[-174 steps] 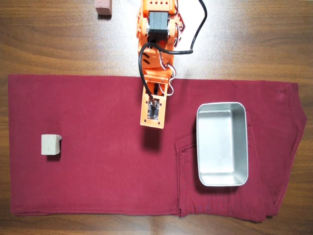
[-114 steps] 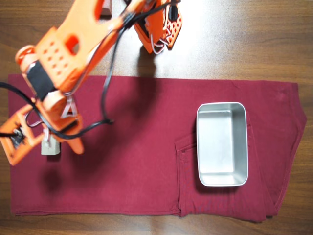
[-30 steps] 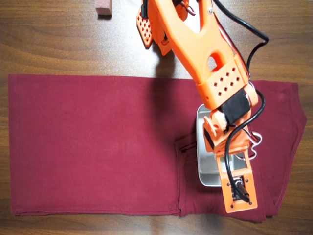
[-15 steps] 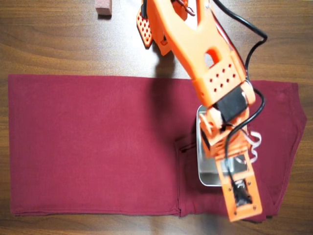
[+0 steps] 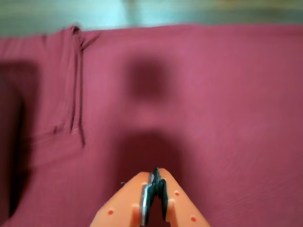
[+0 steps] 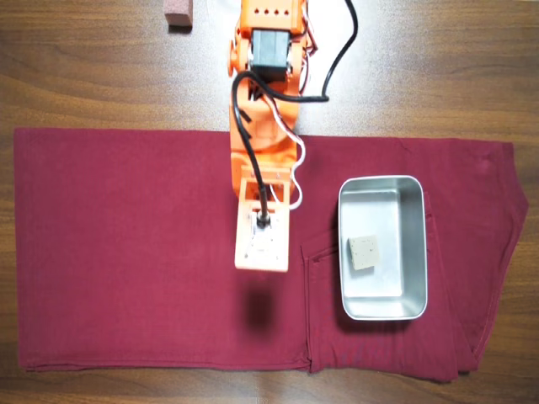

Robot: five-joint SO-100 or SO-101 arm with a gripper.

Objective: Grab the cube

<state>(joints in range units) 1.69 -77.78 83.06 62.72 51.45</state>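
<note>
- In the wrist view the orange fingers [image 5: 155,177] rise from the bottom edge with their dark tips pressed together and nothing between them.
- They hang over bare dark red cloth [image 5: 227,118], and their blurred shadow lies on the cloth just beyond the tips.
- In the overhead view the orange arm [image 6: 263,168] reaches from the far edge of the table [image 6: 101,67] out over the cloth, with black and white cables along it; the fingers themselves are hidden under the wrist.
- To the right of the arm in the overhead view, a metal tray [image 6: 417,252] rests on the cloth.
- The cube [image 6: 364,252], pale and speckled, lies inside the tray, left of its middle, well apart from the arm.
- A reddish block [image 6: 178,14] sits on the bare wood at the far edge, left of the arm's base.
</note>
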